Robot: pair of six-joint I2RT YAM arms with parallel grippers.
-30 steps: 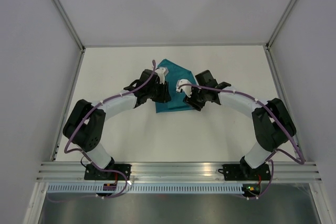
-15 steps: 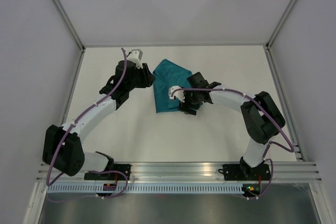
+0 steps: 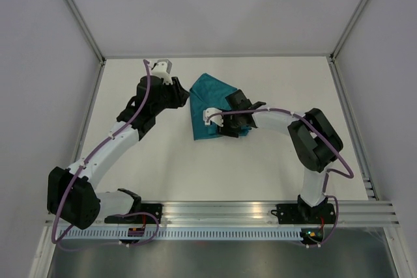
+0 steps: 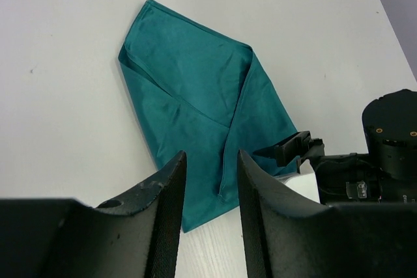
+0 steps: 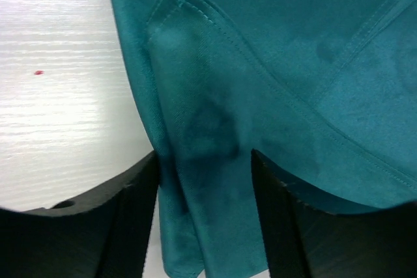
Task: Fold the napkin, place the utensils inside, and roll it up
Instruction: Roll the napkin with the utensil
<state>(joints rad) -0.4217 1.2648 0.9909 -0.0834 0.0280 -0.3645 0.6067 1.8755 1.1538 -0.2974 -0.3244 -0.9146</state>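
The white worktop (image 3: 260, 167) is the biggest thing here. The napkin (image 3: 207, 99) lies flat on it, near the middle and a bit toward the far side. Some of its sides are folded over, so hems cross the top. No forks or spoons can be seen. So I think the job is at the folding step.

The right claw (image 5: 203, 157) is low over the near right part of the cloth. Its fingers are spread wide, and a loose hemmed edge runs between them. It is not pinching yet.

The left claw (image 4: 210, 157) hangs just beside the cloth's left side, spread a little and holding nothing.

Next, the right claw should squeeze that loose edge, lift it, and lay it across neatly.
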